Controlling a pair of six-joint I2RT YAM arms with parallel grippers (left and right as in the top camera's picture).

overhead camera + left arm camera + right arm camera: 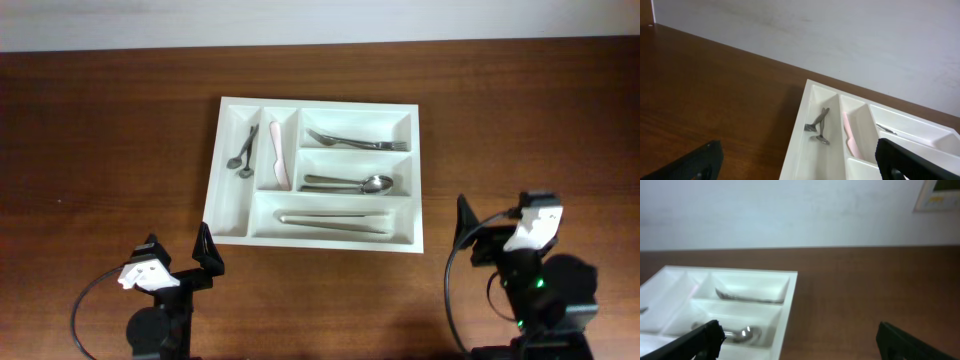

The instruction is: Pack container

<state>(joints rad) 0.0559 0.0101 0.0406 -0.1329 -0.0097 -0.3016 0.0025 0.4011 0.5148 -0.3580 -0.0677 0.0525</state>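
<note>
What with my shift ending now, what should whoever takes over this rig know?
Left gripper: open, empty, near the tray's front left corner, not touching it.
Right gripper: open, empty, right of the tray.
Large white plastic five-compartment cutlery tray: mid-table.
Done: two small metal spoons, pale pink utensil, metal fork, large metal spoon and long metal utensil, each kind in its own compartment.
Left: no loose cutlery visible; packing looks finished.

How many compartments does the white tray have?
5 in the tray: two narrow at the left, two stacked at upper right, one long along the near edge. None hidden.
</note>
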